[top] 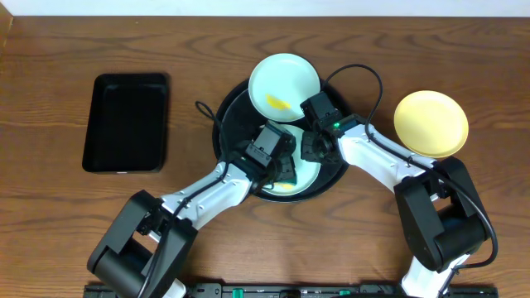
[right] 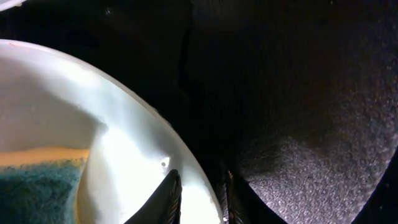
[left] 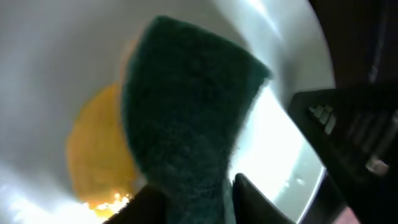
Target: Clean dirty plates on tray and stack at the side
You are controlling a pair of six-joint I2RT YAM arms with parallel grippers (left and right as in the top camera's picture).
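A light blue plate [top: 305, 174] lies inside the large round black tray [top: 228, 124], toward its near right side, with both arms meeting over it. In the left wrist view this plate [left: 50, 50] carries a yellow-orange smear [left: 99, 155] on its floor. A dark green sponge [left: 186, 106] stands on the plate just beside the smear and overlaps its edge. The left claw [left: 196, 205] is opening around the sponge, one finger on each side of its lower end. From above, the left claw [top: 284, 170] sits low over the plate's left half.

The right claw [right: 200, 193] stands open around the rim of the same plate [right: 93, 112], one finger inside the rim and one outside. The sponge [right: 37, 180] shows at the lower left of that view, green with a yellow layer on top. From above, the right claw [top: 310, 149] reaches in from the tray's far right.

A second light blue plate [top: 284, 83] rests across the tray's far rim, partly outside it, with a yellow smear [top: 277, 103] near its lower edge. A pale yellow plate [top: 431, 124] lies on the wooden worktop [top: 58, 50] to the right, well apart from the tray. A smaller rectangular black tray [top: 127, 122] lies on the worktop to the left.
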